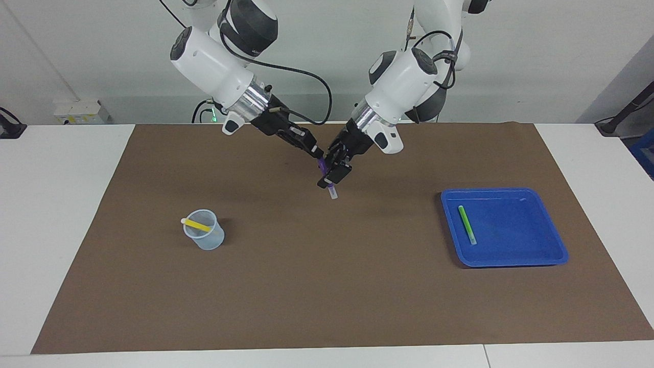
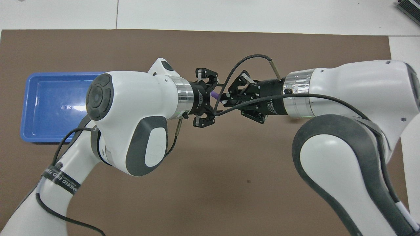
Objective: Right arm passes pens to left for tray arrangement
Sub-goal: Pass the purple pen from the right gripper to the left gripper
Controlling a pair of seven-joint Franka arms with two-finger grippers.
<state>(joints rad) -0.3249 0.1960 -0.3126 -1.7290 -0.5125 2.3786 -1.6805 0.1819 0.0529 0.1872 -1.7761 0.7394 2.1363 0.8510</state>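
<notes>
Between both grippers hangs the purple pen.

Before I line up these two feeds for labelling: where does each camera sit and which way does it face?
Facing view: high across the table, looking at the robots; both arms, blue tray, cup.
Overhead view: above the robots' end, looking forward and down; arms enter from below.
Shared: right gripper holding the purple pen, left gripper at it, tray.
</notes>
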